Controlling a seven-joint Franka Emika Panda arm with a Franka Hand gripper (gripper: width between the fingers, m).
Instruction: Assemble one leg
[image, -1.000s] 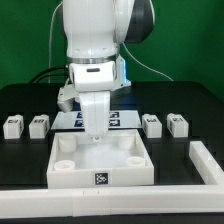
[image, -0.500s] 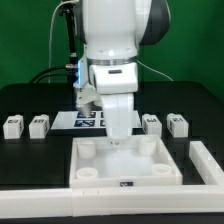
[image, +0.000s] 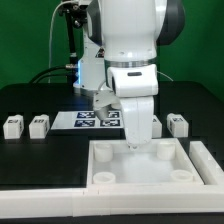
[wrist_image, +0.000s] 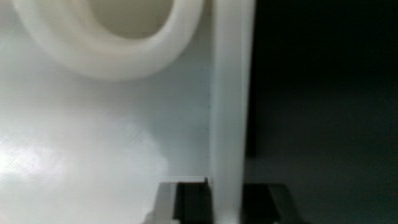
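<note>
The large white square tray (image: 140, 166) with round corner sockets lies on the black table, in front of the arm. My gripper (image: 133, 146) reaches down onto the tray's back wall and is shut on it. In the wrist view the thin white wall (wrist_image: 228, 110) runs between my two dark fingers (wrist_image: 187, 203), next to a round socket (wrist_image: 121, 40). Small white legs stand in a row behind the tray: two at the exterior view's left (image: 12, 126) (image: 38, 125) and two at its right (image: 178, 124). The arm hides the part of the row behind it.
The marker board (image: 92, 119) lies flat behind the tray, partly behind the arm. A white L-shaped rail runs along the table's front (image: 40, 194) and up the exterior view's right side (image: 210, 152), close against the tray.
My gripper has moved toward the exterior view's right with the tray in its grip. The tray has slid from the middle to the right-hand rail.
</note>
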